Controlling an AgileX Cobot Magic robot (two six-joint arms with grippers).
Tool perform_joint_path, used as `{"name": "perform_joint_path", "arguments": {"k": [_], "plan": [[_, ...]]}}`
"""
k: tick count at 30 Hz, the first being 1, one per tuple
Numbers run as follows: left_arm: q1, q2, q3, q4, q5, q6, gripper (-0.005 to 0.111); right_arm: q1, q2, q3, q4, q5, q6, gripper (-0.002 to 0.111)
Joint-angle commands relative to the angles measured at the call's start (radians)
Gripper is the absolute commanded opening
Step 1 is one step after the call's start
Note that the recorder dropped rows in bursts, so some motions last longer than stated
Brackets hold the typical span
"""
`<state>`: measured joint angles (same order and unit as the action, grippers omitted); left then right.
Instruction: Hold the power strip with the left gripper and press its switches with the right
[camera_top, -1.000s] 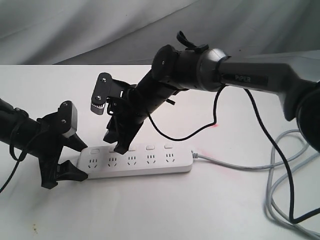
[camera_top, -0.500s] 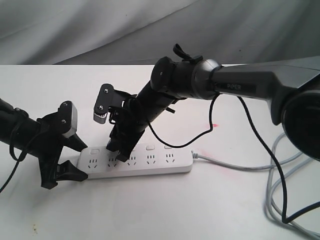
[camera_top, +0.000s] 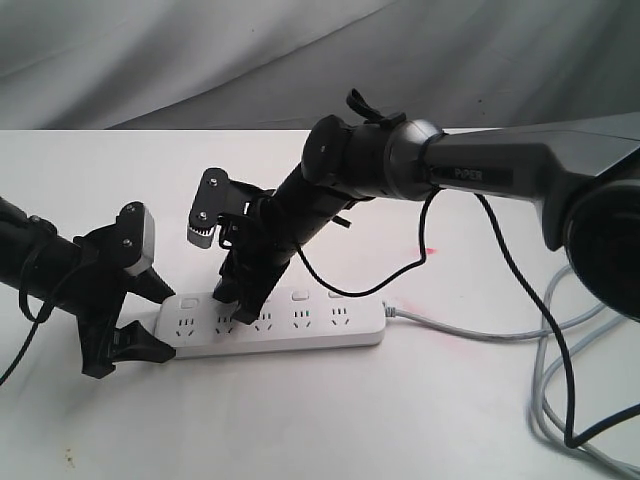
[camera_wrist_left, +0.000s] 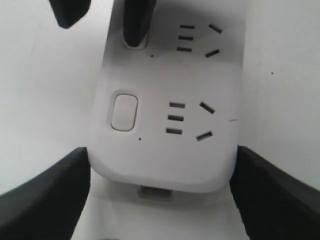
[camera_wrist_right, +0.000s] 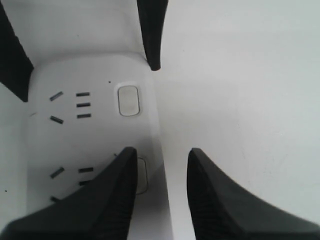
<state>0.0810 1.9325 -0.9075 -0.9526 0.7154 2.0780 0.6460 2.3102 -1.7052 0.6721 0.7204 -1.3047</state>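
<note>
Fingers (camera_wrist_left: 45, 200) of left gripper (camera_wrist_left: 160, 165) clamping power strip (camera_top: 300, 335) end, right gripper (camera_wrist_right: 161, 152) slightly parted, empty, one tip on second switch (camera_wrist_right: 142, 175)

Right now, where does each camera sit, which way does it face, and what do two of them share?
Exterior view: off the arms, facing across the table at the power strip; left hand and right hand show.
Left wrist view: on the left arm, looking down at the strip's end held between the left hand's fingers.
Right wrist view: on the right arm, looking down past the right hand, one finger over the second switch.
Shared: both wrist views show the end switch.
</note>
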Motion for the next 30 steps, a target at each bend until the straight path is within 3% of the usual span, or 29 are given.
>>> {"name": "perform_joint_path", "arguments": {"k": [1, 30], "plan": [[0.001, 0.000, -0.005, -0.003, 0.015, -0.001, 0.061, -0.007, 0.025, 0.011, -0.041, -0.006, 0.001, 0.032], [0.001, 0.000, -0.005, -0.003, 0.015, -0.001, 0.061, -0.005, 0.041, 0.039, -0.039, 0.007, 0.001, 0.032]]}}
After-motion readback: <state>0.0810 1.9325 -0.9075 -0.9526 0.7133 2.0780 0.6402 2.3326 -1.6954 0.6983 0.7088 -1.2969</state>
